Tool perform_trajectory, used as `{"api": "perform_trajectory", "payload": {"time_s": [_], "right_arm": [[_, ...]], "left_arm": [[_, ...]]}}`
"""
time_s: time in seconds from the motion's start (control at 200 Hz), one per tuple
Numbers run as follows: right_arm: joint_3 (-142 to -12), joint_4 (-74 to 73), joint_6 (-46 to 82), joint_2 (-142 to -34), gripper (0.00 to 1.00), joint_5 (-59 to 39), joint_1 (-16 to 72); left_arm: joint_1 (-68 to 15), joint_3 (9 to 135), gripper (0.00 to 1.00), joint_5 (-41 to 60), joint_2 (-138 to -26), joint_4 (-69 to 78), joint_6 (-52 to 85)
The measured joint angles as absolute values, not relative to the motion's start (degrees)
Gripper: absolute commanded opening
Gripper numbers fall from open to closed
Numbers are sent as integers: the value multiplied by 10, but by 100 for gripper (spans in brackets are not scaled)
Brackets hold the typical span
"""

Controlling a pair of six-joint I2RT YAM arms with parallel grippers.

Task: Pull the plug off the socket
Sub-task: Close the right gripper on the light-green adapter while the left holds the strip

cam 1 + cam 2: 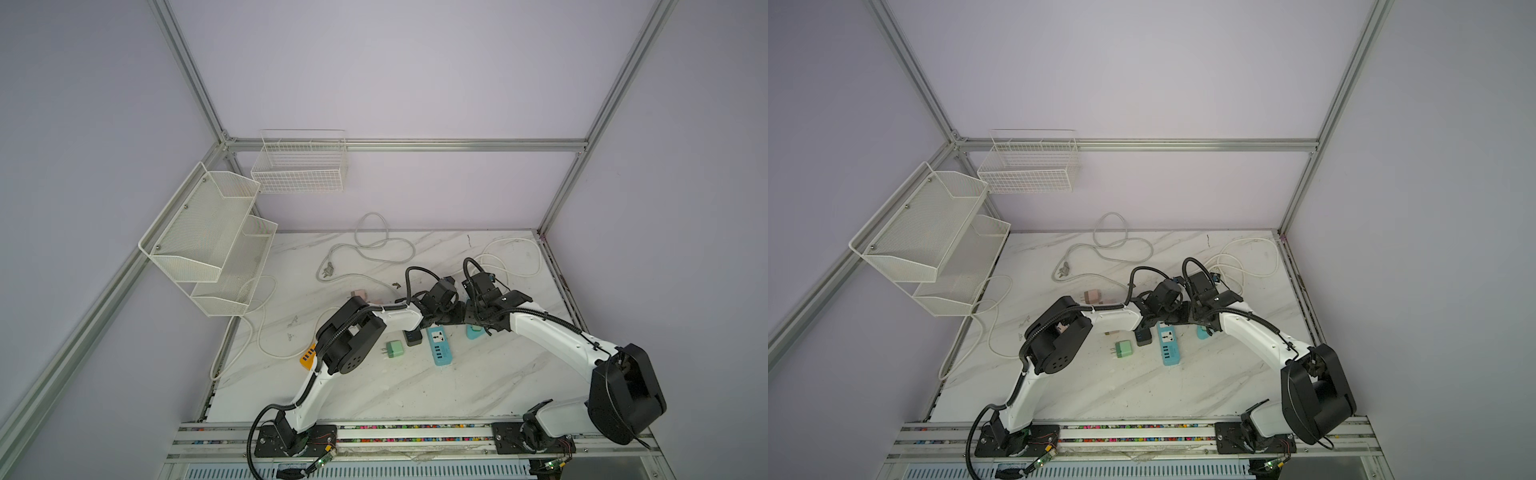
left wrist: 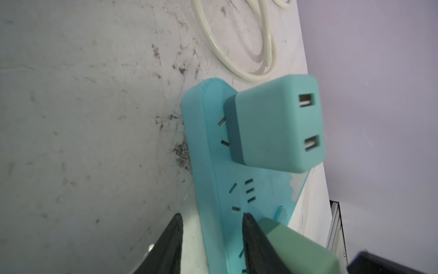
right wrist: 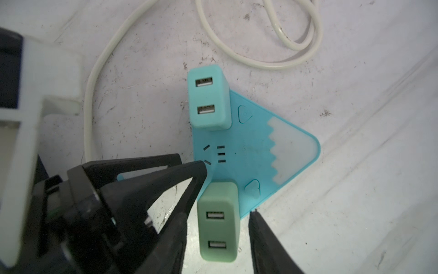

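Sage-green USB plug (image 3: 218, 220) sits in the teal socket (image 3: 248, 147) at three o'clock of the blue power strip (image 1: 439, 347); my right pincer (image 3: 221, 211) straddles it, narrow but unclamped, so I'd pinch squarely and pull straight out while my narrow left pincer (image 2: 212, 214) pins the socket.

On your table (image 1: 415, 390), a blue power strip (image 1: 439, 345) lies just beside a black charger (image 1: 412, 337), with a green adapter (image 1: 394, 349) on its side nearby. An orange strip (image 1: 307, 360) is partly hidden. A loose white cord (image 1: 327, 269) loops at the far edge, near a pink adapter (image 1: 356, 296). A wire basket (image 1: 299, 166) and a two-tier mesh shelf (image 1: 208, 232) hang on the walls.
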State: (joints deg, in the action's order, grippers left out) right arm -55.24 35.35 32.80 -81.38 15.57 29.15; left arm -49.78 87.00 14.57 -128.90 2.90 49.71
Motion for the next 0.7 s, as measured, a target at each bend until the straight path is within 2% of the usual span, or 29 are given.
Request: {"api": "perform_trajectory", "payload": {"time_s": [0.365, 0.7], "right_arm": [[-547, 356, 329, -853, 44, 168, 292], [-541, 346, 334, -881, 39, 171, 291]], "left_arm": [[-495, 870, 40, 161, -1297, 51, 488], [-496, 870, 40, 159, -1298, 54, 484]]}}
